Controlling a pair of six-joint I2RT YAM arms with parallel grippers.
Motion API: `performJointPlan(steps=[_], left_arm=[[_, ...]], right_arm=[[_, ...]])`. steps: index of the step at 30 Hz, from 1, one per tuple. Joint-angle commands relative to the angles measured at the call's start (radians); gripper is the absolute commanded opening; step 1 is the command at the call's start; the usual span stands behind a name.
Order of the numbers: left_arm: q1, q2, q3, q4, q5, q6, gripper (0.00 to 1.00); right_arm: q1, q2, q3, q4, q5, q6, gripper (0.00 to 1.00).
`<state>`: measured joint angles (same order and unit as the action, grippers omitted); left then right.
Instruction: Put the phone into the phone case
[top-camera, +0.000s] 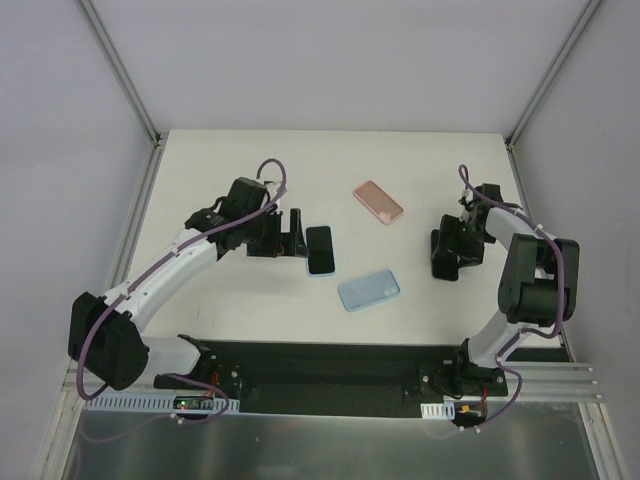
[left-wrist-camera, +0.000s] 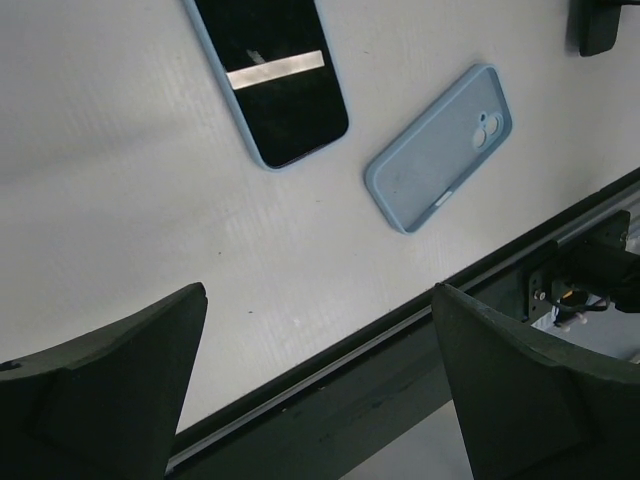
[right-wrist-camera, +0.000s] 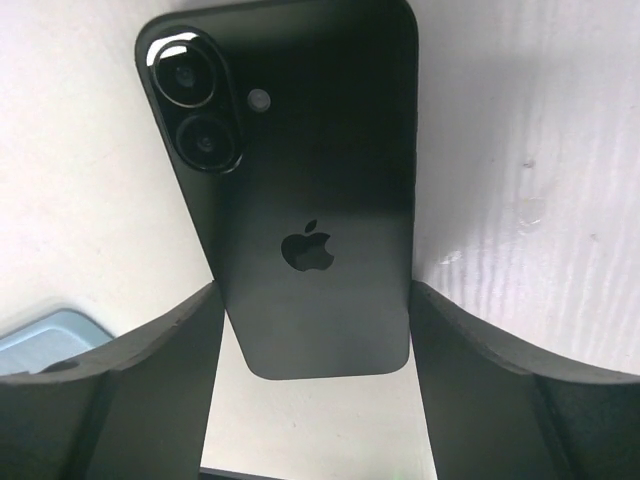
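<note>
Two robot arms work over a white surface (top-camera: 250, 170) where phones and cases are laid out. The right tool (right-wrist-camera: 315, 300), on the right side of the surface, is closed on a black phone (right-wrist-camera: 310, 200), one finger against each long edge. The phone's back faces the wrist camera, with the twin lenses at the end farthest from the tool and the logo just beyond the fingers (right-wrist-camera: 180, 340). Whether the phone rests on the surface or is raised off it cannot be told.

The left tool (top-camera: 297, 235) is spread wide with nothing between its fingers. It sits just to the left of a second phone (top-camera: 320, 250), which lies screen up in a light blue shell near the middle of the surface. A bright strip of reflected light crosses that dark screen in the left wrist view.

The blue case (top-camera: 369, 291) lies flat and empty between the two arms. It is near the second phone but clear of it, on the side toward the arm bases, and well apart from the right tool. Its camera cut-out is at the end pointing toward the right arm. A corner of it shows at the lower left of the right wrist view.

A pink item (top-camera: 379, 202), either a phone or a case, lies alone farther back, between the two tools. A black rail (top-camera: 330, 365) runs along the near edge by the arm bases.
</note>
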<state>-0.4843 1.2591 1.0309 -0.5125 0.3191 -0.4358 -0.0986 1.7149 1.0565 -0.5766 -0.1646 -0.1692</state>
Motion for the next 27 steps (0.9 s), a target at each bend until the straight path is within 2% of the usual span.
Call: performJointPlan(steps=[1, 11, 18, 27], left_arm=[[-0.085, 0.097, 0.095, 0.058, -0.018, -0.106, 0.93], [-0.187, 0.388, 0.336, 0.153, 0.021, -0.170, 0.86], [-0.211, 0.583, 0.513, 0.233, 0.070, -0.208, 0.81], [-0.215, 0.750, 0.612, 0.362, 0.146, -0.262, 0.79]], right_arm=[[0.013, -0.057, -0.065, 0.073, -0.202, 0.080, 0.53], [0.028, -0.097, -0.199, 0.250, -0.401, 0.154, 0.50], [0.046, -0.132, -0.220, 0.282, -0.434, 0.166, 0.49], [0.082, -0.159, -0.233, 0.299, -0.458, 0.166, 0.49]])
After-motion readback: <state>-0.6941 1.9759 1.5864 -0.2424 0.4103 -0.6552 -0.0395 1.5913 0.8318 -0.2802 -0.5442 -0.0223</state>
